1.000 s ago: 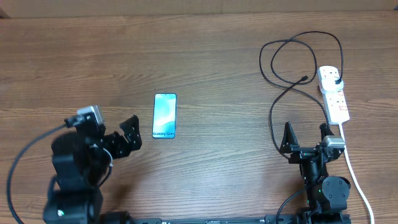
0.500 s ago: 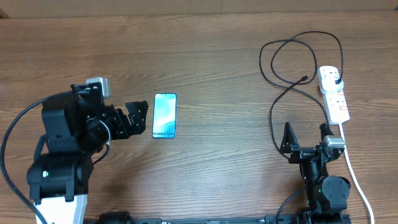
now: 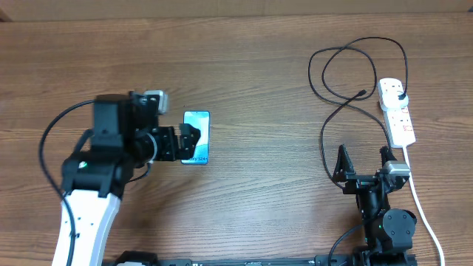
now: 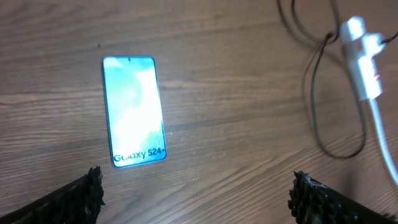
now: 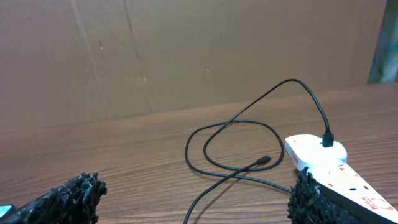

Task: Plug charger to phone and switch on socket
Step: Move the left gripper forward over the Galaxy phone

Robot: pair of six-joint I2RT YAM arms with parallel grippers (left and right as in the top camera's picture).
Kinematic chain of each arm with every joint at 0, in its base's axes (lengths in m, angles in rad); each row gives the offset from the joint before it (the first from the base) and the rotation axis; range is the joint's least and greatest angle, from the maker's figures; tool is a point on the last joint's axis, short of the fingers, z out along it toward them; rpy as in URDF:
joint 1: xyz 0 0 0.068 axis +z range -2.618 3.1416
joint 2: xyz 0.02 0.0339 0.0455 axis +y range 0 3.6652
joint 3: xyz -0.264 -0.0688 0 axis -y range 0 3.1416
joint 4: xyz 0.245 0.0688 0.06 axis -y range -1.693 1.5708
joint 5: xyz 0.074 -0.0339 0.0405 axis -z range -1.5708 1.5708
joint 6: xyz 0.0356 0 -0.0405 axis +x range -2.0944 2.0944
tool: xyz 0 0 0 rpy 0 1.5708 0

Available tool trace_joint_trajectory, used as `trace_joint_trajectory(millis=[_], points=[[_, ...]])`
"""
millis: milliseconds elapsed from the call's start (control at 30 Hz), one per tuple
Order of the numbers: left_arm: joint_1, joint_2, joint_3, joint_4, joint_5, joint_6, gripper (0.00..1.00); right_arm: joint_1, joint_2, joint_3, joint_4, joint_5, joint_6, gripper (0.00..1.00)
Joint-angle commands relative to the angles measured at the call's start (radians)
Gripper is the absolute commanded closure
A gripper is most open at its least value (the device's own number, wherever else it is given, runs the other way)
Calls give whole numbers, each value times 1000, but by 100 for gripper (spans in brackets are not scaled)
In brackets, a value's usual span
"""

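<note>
The phone (image 3: 198, 123) lies flat left of the table's centre with its light-blue screen up. It also shows in the left wrist view (image 4: 134, 111). My left gripper (image 3: 179, 140) is open above its lower left part; its fingertips (image 4: 199, 186) hold nothing. The black charger cable (image 3: 325, 96) loops at the right. Its small connector (image 3: 361, 93) lies loose, and its plug (image 3: 400, 94) sits in the white socket strip (image 3: 397, 111). My right gripper (image 3: 363, 164) is open and empty just short of the strip. In the right wrist view (image 5: 196, 193) the connector (image 5: 263, 160) and strip (image 5: 329, 168) lie ahead.
The strip's thick white cord (image 3: 425, 207) runs down the right side past my right arm. A cardboard wall (image 5: 186, 50) stands behind the table's far edge. The strip also shows at the top right of the left wrist view (image 4: 364, 59).
My left arm has swung right and forward from the table's left side, and its open gripper now hangs over the phone. The right arm, cable and strip have not moved.
</note>
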Motion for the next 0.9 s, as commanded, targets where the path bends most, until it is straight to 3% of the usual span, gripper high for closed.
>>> trace_joint_trajectory(millis=[0, 267, 867], points=[[-71, 48, 25, 6, -131, -19, 0, 4, -5, -11, 3, -3, 1, 0], [-154, 158, 26, 35, -197, -38, 0, 4, -5, -11, 3, -3, 1, 0], [-163, 235, 26, 69, -190, -38, 0, 4, -5, -11, 3, -3, 1, 0]])
